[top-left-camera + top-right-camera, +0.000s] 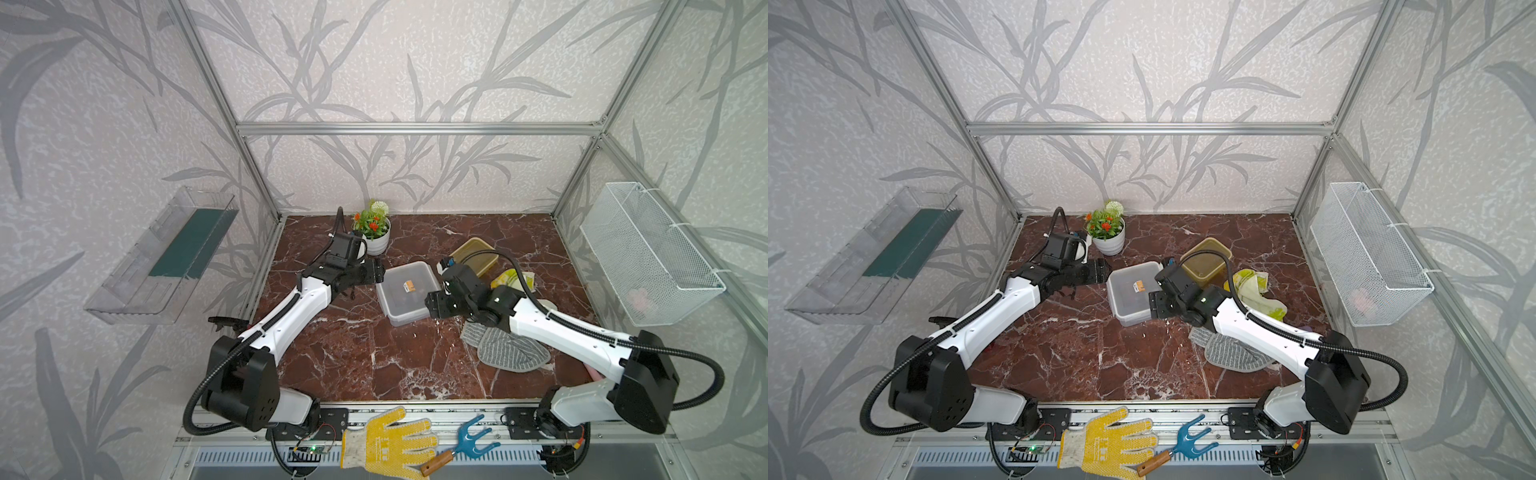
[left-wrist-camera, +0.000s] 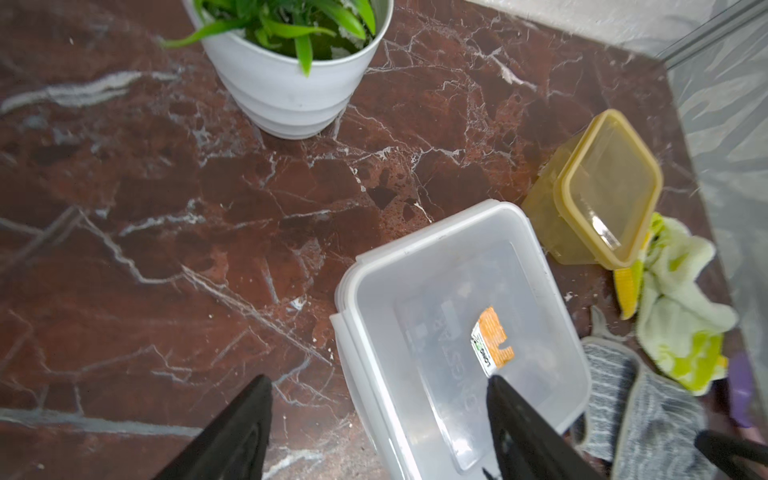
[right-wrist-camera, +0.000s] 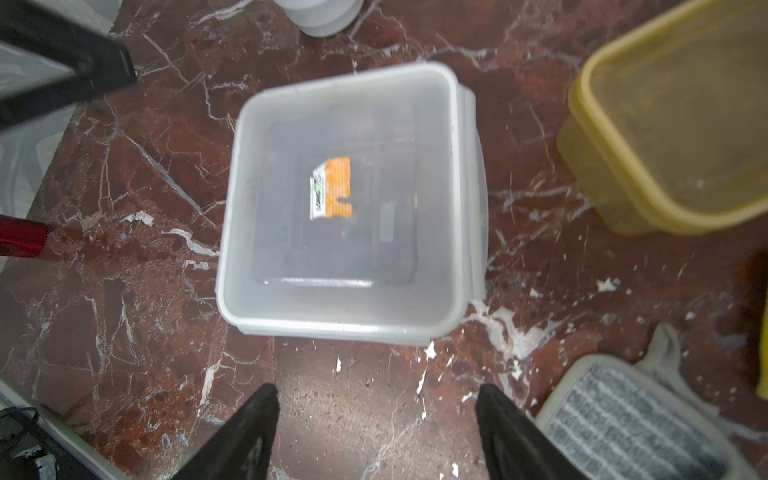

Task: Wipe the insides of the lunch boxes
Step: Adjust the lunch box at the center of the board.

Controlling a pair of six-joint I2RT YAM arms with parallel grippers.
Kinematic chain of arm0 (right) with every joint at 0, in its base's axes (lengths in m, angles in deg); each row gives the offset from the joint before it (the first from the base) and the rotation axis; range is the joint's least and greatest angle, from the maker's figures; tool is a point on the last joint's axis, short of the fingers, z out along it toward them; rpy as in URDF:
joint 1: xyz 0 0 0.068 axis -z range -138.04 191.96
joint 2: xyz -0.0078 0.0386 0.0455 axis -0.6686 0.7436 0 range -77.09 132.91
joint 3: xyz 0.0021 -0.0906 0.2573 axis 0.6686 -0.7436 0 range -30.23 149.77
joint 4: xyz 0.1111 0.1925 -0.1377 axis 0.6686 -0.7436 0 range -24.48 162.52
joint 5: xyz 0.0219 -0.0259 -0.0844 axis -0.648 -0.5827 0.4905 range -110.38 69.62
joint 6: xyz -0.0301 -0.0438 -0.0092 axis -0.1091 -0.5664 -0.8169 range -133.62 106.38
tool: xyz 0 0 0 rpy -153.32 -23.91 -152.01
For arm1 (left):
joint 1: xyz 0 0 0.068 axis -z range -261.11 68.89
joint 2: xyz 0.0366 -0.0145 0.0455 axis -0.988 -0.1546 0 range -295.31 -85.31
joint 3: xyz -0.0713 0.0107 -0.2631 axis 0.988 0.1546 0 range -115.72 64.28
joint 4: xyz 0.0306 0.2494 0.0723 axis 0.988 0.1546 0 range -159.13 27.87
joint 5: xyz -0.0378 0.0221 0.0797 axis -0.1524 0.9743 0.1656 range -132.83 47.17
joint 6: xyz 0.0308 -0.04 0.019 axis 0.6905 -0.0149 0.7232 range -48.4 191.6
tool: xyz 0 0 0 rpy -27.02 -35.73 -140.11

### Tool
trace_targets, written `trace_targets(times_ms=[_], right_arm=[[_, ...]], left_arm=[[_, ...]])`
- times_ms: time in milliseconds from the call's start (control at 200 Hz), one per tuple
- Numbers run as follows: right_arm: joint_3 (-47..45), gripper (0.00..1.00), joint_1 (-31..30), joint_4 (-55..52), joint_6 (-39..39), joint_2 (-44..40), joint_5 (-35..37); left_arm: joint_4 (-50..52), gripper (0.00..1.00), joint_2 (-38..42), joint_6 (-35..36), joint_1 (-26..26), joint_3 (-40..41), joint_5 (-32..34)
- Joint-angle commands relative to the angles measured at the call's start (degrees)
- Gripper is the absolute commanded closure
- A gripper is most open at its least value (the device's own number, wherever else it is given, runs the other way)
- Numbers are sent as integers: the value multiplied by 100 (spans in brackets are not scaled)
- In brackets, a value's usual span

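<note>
The clear greyish lunch box (image 1: 405,291) (image 1: 1133,293) sits mid-table with its lid on; an orange label shows on the lid. The smaller amber lunch box (image 1: 478,255) (image 1: 1208,259), also lidded, stands just behind it to the right. My left gripper (image 1: 379,272) (image 2: 378,380) is open at the clear box's (image 2: 457,311) left edge, one finger over the lid and the other over the table. My right gripper (image 1: 432,305) (image 3: 376,388) is open above bare table just short of the clear box's (image 3: 345,199) near-right side, holding nothing.
A white flower pot (image 1: 376,241) stands behind the left gripper. A yellow-green cloth (image 1: 513,280) and a grey striped cloth (image 1: 507,349) lie under the right arm. A wire basket (image 1: 648,253) and a clear tray (image 1: 162,257) hang on the side walls. A glove (image 1: 386,442) lies on the front rail.
</note>
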Motion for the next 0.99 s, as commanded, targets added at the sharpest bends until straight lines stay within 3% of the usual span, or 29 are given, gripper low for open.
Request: trace_targets(times_ms=[0, 190, 330, 445, 615, 990], right_arm=[[-588, 22, -8, 438, 680, -302, -83], [-1341, 20, -71, 1529, 859, -186, -480], [-1485, 19, -79, 2352, 860, 152, -734], [-1546, 18, -97, 2777, 865, 358, -730], [-1500, 18, -92, 3309, 946, 881, -894], [-1374, 21, 321, 4029, 876, 1446, -1148]], left_arm=[[296, 21, -682, 641, 211, -625, 429], [68, 25, -1981, 944, 203, -1351, -177], [41, 27, -2385, 1165, 202, -1546, -481], [7, 27, -2552, 1257, 203, -1510, -559], [44, 36, -2741, 1241, 203, -1416, -781], [-192, 46, -2306, 799, 201, -483, -1168]])
